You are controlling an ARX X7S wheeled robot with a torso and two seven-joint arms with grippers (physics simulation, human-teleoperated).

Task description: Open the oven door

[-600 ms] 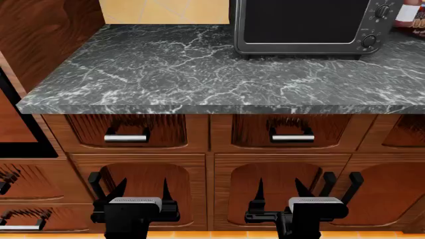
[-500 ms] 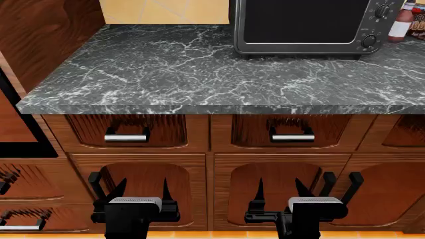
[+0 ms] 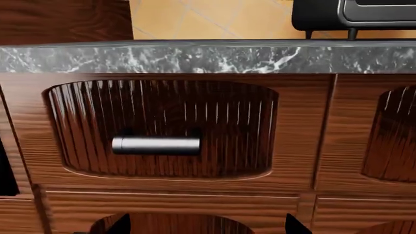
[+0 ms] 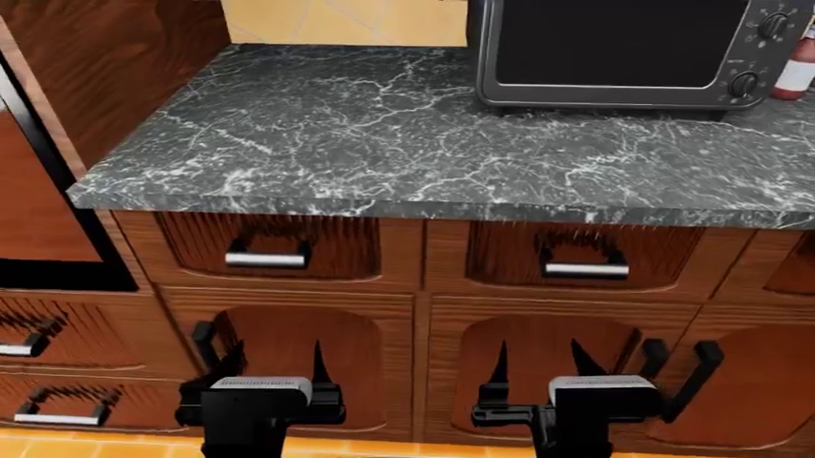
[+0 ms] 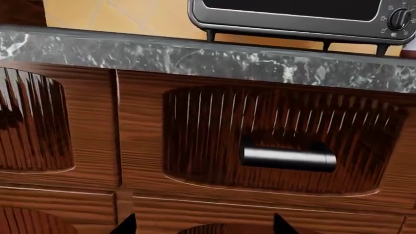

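Nearest, low in the head view: left gripper (image 4: 275,374) and right gripper (image 4: 535,372), both level, fingers pointing at the lower cabinet doors (image 4: 300,367). Each pair of fingertips stands apart with a clear gap; nothing held in either. The wrist views show only the dark fingertip points at the frame edge, spread.

Next back: two wooden drawer fronts under the counter edge. Left drawer (image 4: 274,248) carries a short silver handle (image 3: 156,145); the left wrist camera faces it squarely. Right drawer (image 4: 579,256) carries its own handle (image 5: 288,158), facing the right wrist camera. Neither gripper touches a handle.

Off to the robot's left, well apart from both grippers: the oven door (image 4: 52,215), only a strip of black frame and reflective panel showing at the head view's left edge, set in the tall wooden cabinet. Its bar handle cannot be made out. The left gripper is the closer one, yet still clear of it.

Farther: dark marble countertop (image 4: 382,134). At its back right, a grey toaster oven (image 4: 624,52) with knobs, a bottle (image 4: 800,72) just beside it.
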